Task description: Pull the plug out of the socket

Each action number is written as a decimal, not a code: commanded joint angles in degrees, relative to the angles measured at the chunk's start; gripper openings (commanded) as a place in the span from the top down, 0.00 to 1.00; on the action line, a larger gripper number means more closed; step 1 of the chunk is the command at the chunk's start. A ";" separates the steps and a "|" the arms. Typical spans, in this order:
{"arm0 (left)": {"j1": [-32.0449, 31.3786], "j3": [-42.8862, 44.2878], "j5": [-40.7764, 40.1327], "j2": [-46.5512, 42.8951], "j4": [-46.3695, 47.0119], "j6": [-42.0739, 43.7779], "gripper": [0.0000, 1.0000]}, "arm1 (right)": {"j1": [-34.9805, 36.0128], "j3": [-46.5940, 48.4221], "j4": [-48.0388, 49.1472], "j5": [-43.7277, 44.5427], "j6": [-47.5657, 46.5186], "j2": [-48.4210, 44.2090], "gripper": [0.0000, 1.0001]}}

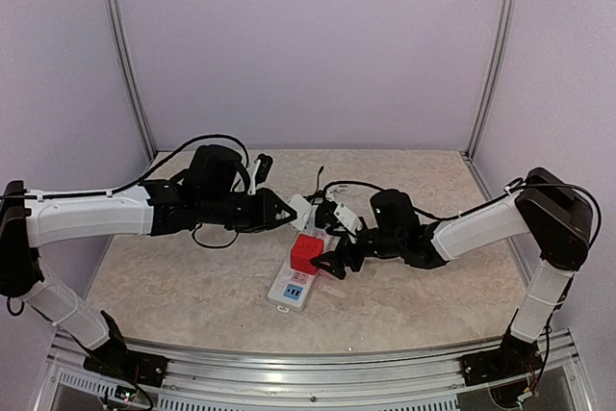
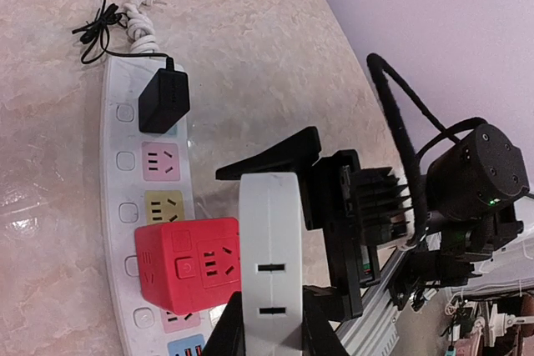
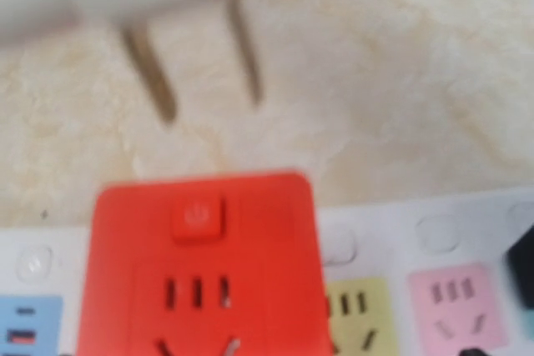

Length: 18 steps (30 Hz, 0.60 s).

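Robot lab booth, lilac walls, aluminium frame

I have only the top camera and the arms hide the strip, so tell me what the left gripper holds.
Observer: In the left wrist view, the left gripper is shut on a white plug.
Operator: Confirm its prongs are out of the socket.
Observer: The right wrist view is blurred, but both prongs show bare over the table, beyond the red cube adapter.
Operator: List what is plugged in.
Observer: Besides the red cube adapter, a black adapter sits in the outlet nearest the cord.
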 commanded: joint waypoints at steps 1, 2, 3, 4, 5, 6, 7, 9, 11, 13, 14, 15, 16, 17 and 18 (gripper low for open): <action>0.86 -1.27 -0.10 -3.33 -0.44 3.75 1.00 | -0.31 2.90 -5.50 4.39 0.87 -6.89 0.00; 1.18 -1.32 0.21 -3.66 -0.39 4.10 1.00 | -0.33 3.00 -6.51 5.37 0.69 -8.14 0.00; 1.33 -1.39 0.35 -3.84 -0.34 4.45 1.00 | -0.32 3.10 -7.46 5.96 0.56 -9.54 0.00; 1.35 -1.41 0.38 -4.14 -0.26 4.86 1.00 | -0.30 3.16 -8.25 6.48 0.47 -10.87 0.00; 1.38 -1.41 0.48 -4.33 -0.13 5.26 1.00 | -0.31 3.24 -9.24 6.96 0.50 -12.90 0.00; 1.37 -1.41 0.59 -4.71 0.00 5.74 1.00 | -0.32 3.23 -10.07 7.54 0.72 -14.54 0.00; 1.40 -1.34 0.68 -4.94 0.20 6.20 1.00 | -0.30 3.39 -11.03 8.27 1.20 -16.09 0.00; 1.43 -1.48 1.23 -5.85 0.70 7.29 1.00 | -0.32 4.63 -14.86 10.91 2.89 -19.06 0.00; 1.37 -2.09 1.84 -6.95 1.53 8.25 1.00 | -0.26 6.73 -21.29 13.56 5.25 -21.94 0.00; 1.42 -3.02 1.93 -8.60 2.57 9.04 1.00 | -0.28 7.40 -24.94 15.42 6.56 -25.20 0.00; 1.37 -3.57 1.97 -9.53 3.16 9.52 1.00 | -0.30 7.17 -25.83 15.92 7.20 -27.08 0.00; 1.37 -4.07 2.13 -10.16 3.89 10.04 1.00 | -0.32 6.76 -26.27 16.39 8.13 -28.72 0.00; 1.41 -4.53 2.33 -11.31 4.35 10.50 1.00 | -0.26 6.39 -26.77 16.58 8.88 -30.40 0.00; 1.43 -4.83 2.53 -11.88 4.40 10.95 1.00 | -0.26 6.03 -27.16 16.47 9.51 -31.74 0.00; 1.43 -5.10 2.88 -12.64 6.08 11.33 1.00 | -0.31 5.86 -27.75 16.11 10.36 -33.02 0.00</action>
